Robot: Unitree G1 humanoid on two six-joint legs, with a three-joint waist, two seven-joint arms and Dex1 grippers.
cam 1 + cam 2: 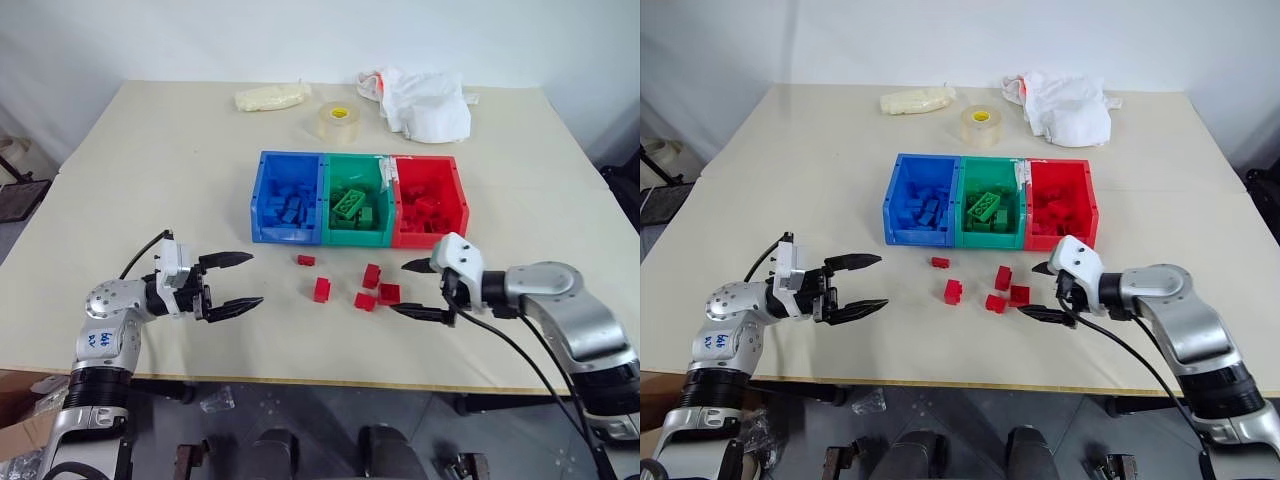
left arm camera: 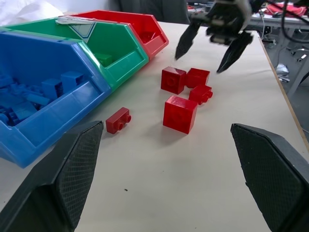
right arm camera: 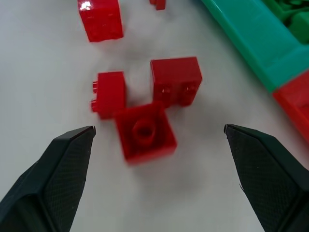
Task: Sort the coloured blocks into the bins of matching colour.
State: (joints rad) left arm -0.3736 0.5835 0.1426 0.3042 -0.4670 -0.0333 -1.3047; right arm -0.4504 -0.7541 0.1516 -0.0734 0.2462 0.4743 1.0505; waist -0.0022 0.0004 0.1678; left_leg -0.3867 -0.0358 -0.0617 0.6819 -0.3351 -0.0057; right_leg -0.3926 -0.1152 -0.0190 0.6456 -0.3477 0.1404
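The right gripper (image 1: 418,290) hangs with jaws spread and empty, three red blocks (image 1: 377,287) just ahead of its fingertips. The left gripper (image 1: 233,281) is likewise spread and empty, with a lone red block (image 1: 321,289) well beyond it.

Blue handwritten marks on left arm (image 1: 103,338), illegible

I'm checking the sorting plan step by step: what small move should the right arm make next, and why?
Probably ease the right tool forward and down over the nearest red block, then close. Its fingers stand open, pointed at the cluster of three red blocks, nothing held. That block sits loose on the table between the fingers' line, and the red bin is close behind.
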